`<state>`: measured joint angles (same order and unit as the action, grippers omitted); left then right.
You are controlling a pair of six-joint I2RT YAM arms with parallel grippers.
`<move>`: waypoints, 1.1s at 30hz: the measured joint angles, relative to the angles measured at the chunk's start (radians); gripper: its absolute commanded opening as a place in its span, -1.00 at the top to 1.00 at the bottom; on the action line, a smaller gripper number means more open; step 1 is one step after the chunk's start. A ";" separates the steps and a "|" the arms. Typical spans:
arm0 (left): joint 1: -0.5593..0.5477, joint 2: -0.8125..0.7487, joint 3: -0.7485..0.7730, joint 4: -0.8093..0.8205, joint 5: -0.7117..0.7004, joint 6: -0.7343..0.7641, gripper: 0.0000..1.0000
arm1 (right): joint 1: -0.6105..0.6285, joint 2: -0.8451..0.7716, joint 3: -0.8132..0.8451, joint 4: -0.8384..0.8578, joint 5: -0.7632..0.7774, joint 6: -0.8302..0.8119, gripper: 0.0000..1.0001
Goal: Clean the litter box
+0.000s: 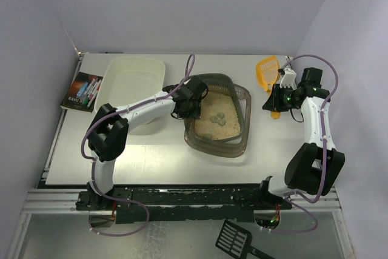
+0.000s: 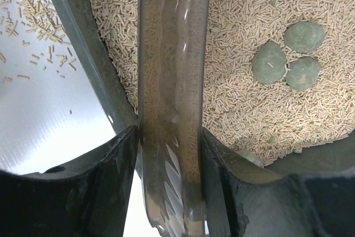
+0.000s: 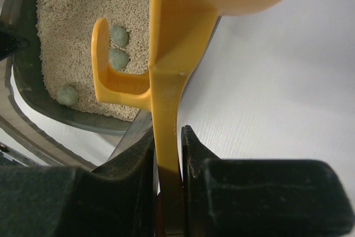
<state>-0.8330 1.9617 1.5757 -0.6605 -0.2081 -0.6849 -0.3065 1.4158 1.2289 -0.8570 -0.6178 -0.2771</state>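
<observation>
Overhead, steadies the central litter box (image 1: 225, 147) by its 9 o'clock wall in the left gripper (image 1: 187, 108); pinches a yellow scoop (image 1: 267, 70) in the right gripper (image 1: 276, 104) at 3 o'clock. Left wrist: puts lumps (image 2: 270, 62) at 2 o'clock. Right wrist: puts them at 10 o'clock.

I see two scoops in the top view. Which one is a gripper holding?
The orange scoop: the right gripper is shut on its handle, to the right of the litter box. The black scoop lies untouched at the bottom of the view.
</observation>
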 measured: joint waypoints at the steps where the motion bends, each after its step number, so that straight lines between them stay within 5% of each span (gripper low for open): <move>1: 0.000 0.000 0.002 -0.001 0.000 0.001 -0.14 | 0.000 0.000 0.000 0.000 0.000 0.000 1.00; 17: 0.001 -0.155 -0.058 0.015 0.001 0.021 -0.15 | 0.000 0.006 0.001 -0.001 -0.004 0.000 1.00; 33: 0.087 -0.140 -0.068 0.031 0.021 -0.051 -0.05 | -0.002 0.006 0.001 -0.002 -0.004 0.000 1.00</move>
<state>-0.7464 1.8221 1.5078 -0.6292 -0.1867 -0.7361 -0.3084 1.4220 1.2297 -0.8589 -0.6216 -0.2775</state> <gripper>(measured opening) 0.534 0.169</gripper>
